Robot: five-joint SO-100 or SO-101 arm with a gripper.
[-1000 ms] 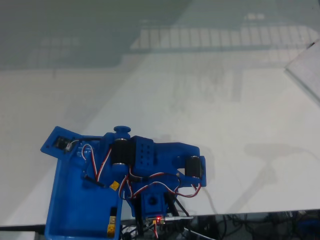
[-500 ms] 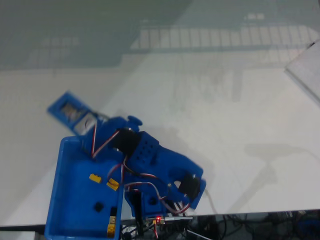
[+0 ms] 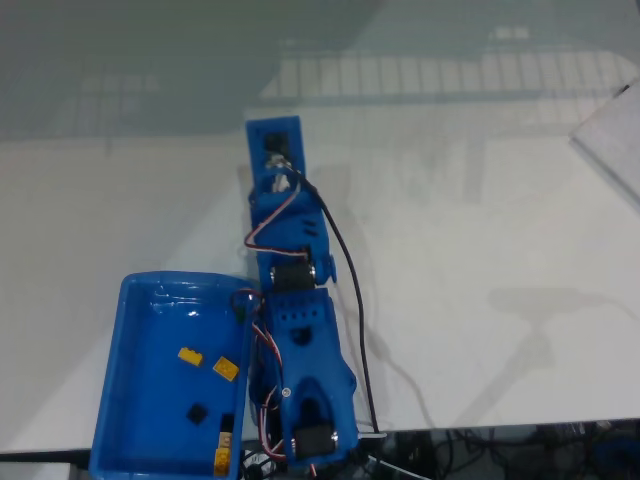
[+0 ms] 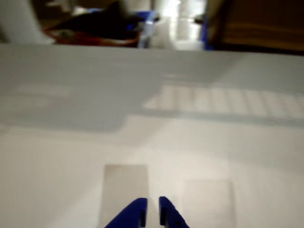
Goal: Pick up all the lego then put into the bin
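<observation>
Nearly pressed together, the jaws of the gripper [image 4: 151,212] show in the wrist view as two blue fingertips [image 4: 134,214] rising from the bottom edge with only a thin slit between them and nothing held there. Under and ahead of them lies the bare white table [image 4: 71,123], with two faint pale rectangles on its surface just beyond the tips and a band of gridded light farther off. Past the table's far edge that view catches a blurred background of dark and blue shapes too soft to name.

From the fixed view the gripper [image 3: 274,140] appears only from above, as a blue block at the far end of the arm [image 3: 298,330], so the gap between its jaws cannot be read there. That view shows the arm stretched straight up the picture from its base at the bottom edge, with red, white and black wires looping along it.

It also gives what the wrist camera misses: the bin [image 3: 120,400] sits on the table just left of the arm's base, near the bottom left corner. On its glossy floor lie the lego: two yellow bricks [image 3: 190,355] [image 3: 227,369] near each other and one black brick [image 3: 199,412] a little below them. Another yellow piece [image 3: 224,458] shows at the bin's lower right rim. A pale object [image 3: 612,140] cuts the right edge.
</observation>
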